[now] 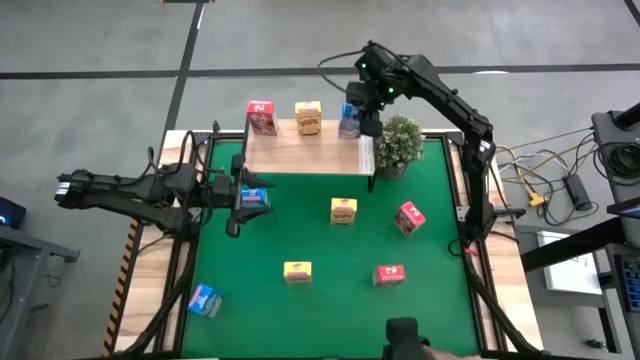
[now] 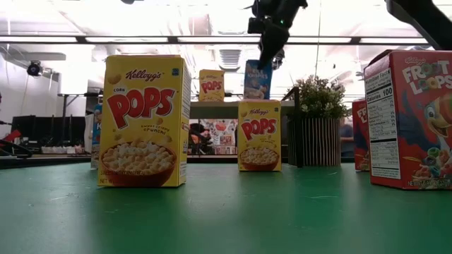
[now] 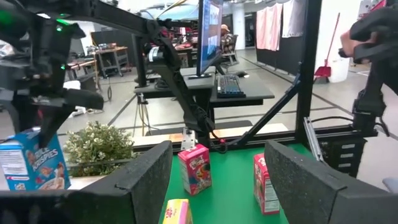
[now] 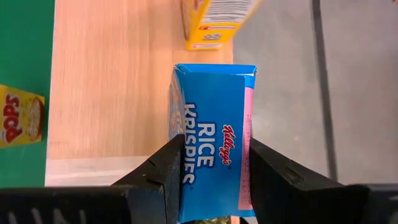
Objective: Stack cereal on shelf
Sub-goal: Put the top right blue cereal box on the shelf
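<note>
The light-wood shelf (image 1: 310, 150) stands at the table's far edge. A pink-red cereal box (image 1: 262, 117) and a yellow one (image 1: 308, 117) stand upright on it. My right gripper (image 4: 214, 149) reaches down over the shelf's right end, shut on a blue Rice Krispies box (image 4: 214, 106). My left gripper (image 3: 217, 162) is open at the table's left, beside another blue box (image 1: 256, 198); nothing shows between its fingers in the left wrist view. On the green table are two yellow boxes (image 1: 343, 210) (image 1: 297, 271), two pink-red ones (image 1: 410, 218) (image 1: 389, 274) and two blue ones (image 1: 204, 300). My right gripper pinches the blue box between its two fingers (image 4: 165, 171), one on each of two opposite sides near the box's top end (image 4: 211, 134). The fingers come from above, pointing down. The box is upright with its base at the shelf board (image 2: 257, 97); whether it rests there I cannot tell.
A small potted plant (image 1: 400, 145) stands at the shelf's right end, close to my right gripper. The boxes are scattered over the middle and near part of the table. Cables and equipment lie beyond the table's right edge. The shelf's near strip is bare wood.
</note>
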Controlling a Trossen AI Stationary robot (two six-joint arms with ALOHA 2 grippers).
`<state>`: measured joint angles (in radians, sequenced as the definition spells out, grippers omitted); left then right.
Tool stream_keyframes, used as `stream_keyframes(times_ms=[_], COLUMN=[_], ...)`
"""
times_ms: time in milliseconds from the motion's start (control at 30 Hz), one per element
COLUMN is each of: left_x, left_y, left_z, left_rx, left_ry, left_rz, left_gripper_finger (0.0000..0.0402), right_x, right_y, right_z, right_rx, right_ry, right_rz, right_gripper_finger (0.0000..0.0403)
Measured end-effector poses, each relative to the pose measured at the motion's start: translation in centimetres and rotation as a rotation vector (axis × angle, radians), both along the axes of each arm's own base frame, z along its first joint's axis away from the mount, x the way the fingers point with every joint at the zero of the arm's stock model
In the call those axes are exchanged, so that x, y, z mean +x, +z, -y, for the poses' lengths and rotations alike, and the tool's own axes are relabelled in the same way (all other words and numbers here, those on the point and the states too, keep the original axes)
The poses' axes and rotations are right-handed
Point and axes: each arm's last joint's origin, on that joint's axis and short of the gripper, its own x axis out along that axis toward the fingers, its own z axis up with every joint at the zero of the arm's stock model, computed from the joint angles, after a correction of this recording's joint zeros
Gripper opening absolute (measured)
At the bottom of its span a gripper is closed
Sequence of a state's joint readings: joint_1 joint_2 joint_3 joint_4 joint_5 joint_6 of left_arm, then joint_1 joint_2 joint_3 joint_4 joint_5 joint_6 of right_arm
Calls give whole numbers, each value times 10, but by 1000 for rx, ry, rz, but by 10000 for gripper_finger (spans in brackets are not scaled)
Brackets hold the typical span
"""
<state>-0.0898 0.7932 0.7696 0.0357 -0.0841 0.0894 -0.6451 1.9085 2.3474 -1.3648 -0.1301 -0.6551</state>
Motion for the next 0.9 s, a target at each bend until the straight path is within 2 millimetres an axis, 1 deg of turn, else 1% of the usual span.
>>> stream_keyframes(times_ms=[100, 233, 433, 633, 733, 900], left_x=[0, 0, 0, 0, 0, 0], left_y=[0, 0, 0, 0, 0, 0], left_z=[-1, -2, -2, -2, -2, -2], left_rx=[3, 10, 10, 10, 10, 10], left_ry=[38, 66, 66, 66, 66, 66], left_rz=[-1, -1, -1, -1, -1, -1], left_gripper_finger=[240, 240, 240, 240, 240, 240], right_x=[-3, -1, 7, 9, 9, 9], right_y=[0, -6, -16, -17, -17, -17], right_z=[8, 14, 20, 23, 23, 23], right_rx=[17, 18, 20, 7, 3, 5], right_ry=[-11, -14, -13, -43, -45, -53], right_rz=[28, 24, 10, 20, 17, 19], right_gripper_finger=[134, 134, 134, 135, 146, 178])
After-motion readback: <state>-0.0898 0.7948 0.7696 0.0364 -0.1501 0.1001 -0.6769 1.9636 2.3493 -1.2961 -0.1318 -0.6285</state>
